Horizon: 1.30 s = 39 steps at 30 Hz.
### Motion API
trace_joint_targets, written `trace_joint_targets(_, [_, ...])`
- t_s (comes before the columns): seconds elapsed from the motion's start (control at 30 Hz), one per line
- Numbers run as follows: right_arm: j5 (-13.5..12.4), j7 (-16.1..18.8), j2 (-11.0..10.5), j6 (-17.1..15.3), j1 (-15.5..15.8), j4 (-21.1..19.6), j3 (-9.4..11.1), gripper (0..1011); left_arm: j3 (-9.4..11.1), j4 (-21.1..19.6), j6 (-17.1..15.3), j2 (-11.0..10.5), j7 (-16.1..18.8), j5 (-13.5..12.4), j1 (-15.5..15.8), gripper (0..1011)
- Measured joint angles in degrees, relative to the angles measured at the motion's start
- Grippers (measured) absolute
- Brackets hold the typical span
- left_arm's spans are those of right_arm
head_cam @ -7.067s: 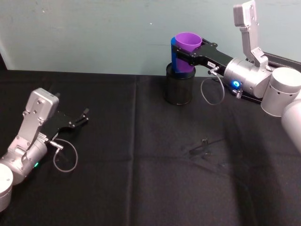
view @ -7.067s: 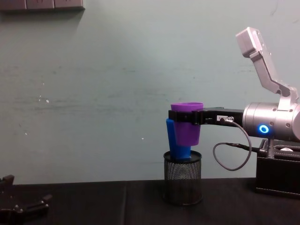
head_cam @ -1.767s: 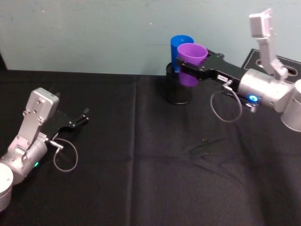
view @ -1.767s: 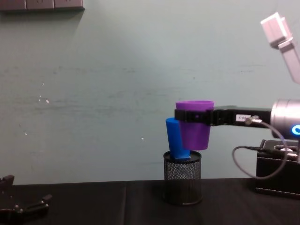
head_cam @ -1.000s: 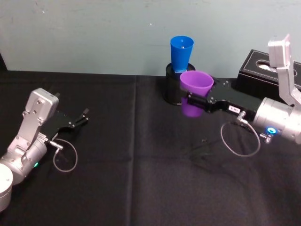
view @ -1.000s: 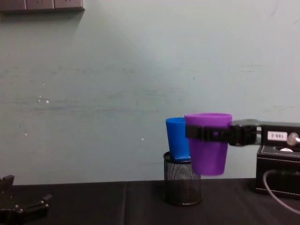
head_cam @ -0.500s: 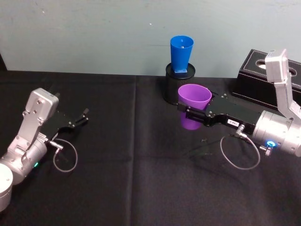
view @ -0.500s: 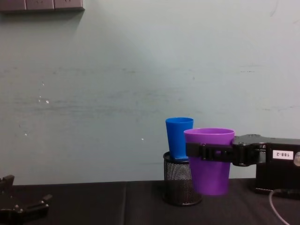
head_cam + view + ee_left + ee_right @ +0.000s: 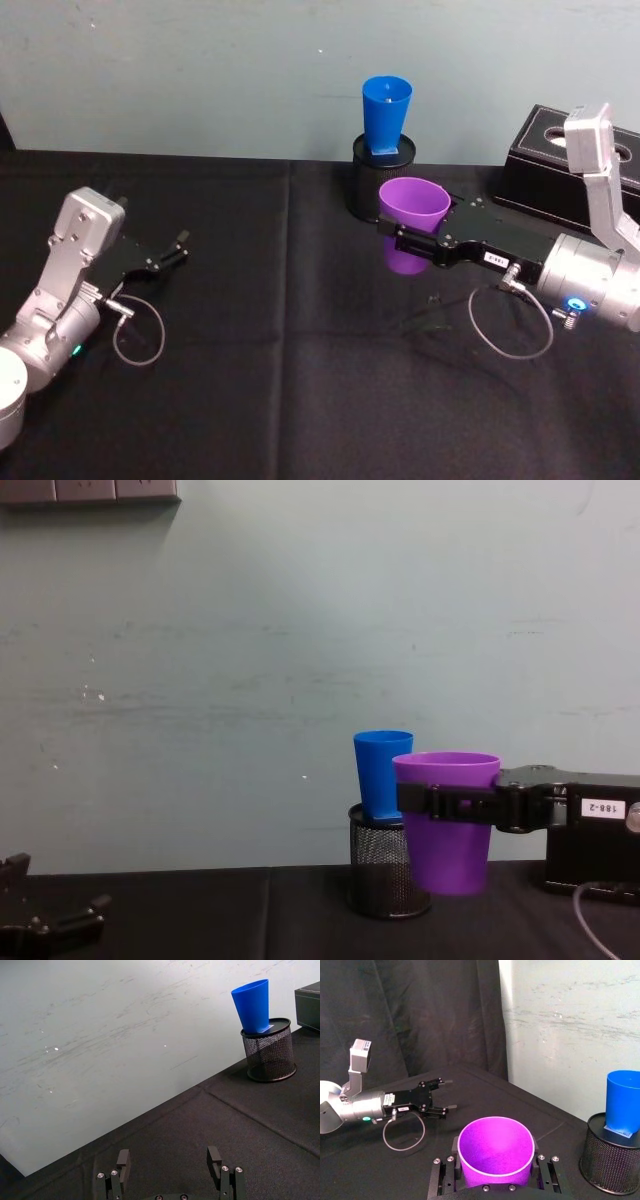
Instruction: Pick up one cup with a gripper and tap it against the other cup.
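Observation:
The purple cup [image 9: 410,232] is upright with my right gripper [image 9: 402,243] shut around its wall below the rim. It hangs well above the black cloth, in front of the holder and apart from the blue cup. From the chest it shows large [image 9: 447,825] with the gripper [image 9: 440,802] banding it; the right wrist view looks down into it [image 9: 496,1152]. The blue cup [image 9: 386,112] [image 9: 381,775] [image 9: 252,1004] [image 9: 622,1101] stands on an upturned black wire-mesh pen holder [image 9: 366,185] by the wall. My left gripper [image 9: 172,254] [image 9: 170,1162] is held open above the cloth at far left.
A black box [image 9: 545,170] [image 9: 590,855] sits at the back right beside the holder [image 9: 378,875]. A pale wall closes off the table's far edge right behind the holder. A cable loop [image 9: 510,325] hangs under my right wrist. Black cloth covers the table [image 9: 280,400].
My right gripper has carried the purple cup away from the blue cup, down and toward me. In the last half second it barely moved. The left arm stayed put.

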State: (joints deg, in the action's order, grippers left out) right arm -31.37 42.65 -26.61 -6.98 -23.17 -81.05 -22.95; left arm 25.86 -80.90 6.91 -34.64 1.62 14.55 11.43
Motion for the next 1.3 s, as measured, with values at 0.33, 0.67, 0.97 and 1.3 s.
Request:
trace_joint_targets(0.33, [0.1, 0.1, 0.0, -0.1, 0.0, 0.1, 0.1, 741, 0.0, 0.0, 0.0, 0.0, 0.0, 0.0, 0.0, 1004])
trace_joint_targets(0.67, [0.1, 0.1, 0.1, -0.1, -0.1, 0.1, 0.1, 741, 0.0, 0.0, 0.0, 0.0, 0.0, 0.0, 0.0, 1005])
trace_joint_targets(0.97, [0.1, 0.1, 0.1, -0.1, -0.1, 0.1, 0.1, 741, 0.0, 0.0, 0.0, 0.0, 0.0, 0.0, 0.0, 1005])
trace_joint_targets(1.3, [0.1, 0.1, 0.1, -0.1, -0.1, 0.1, 0.1, 741, 0.0, 0.0, 0.0, 0.0, 0.0, 0.0, 0.0, 1005])
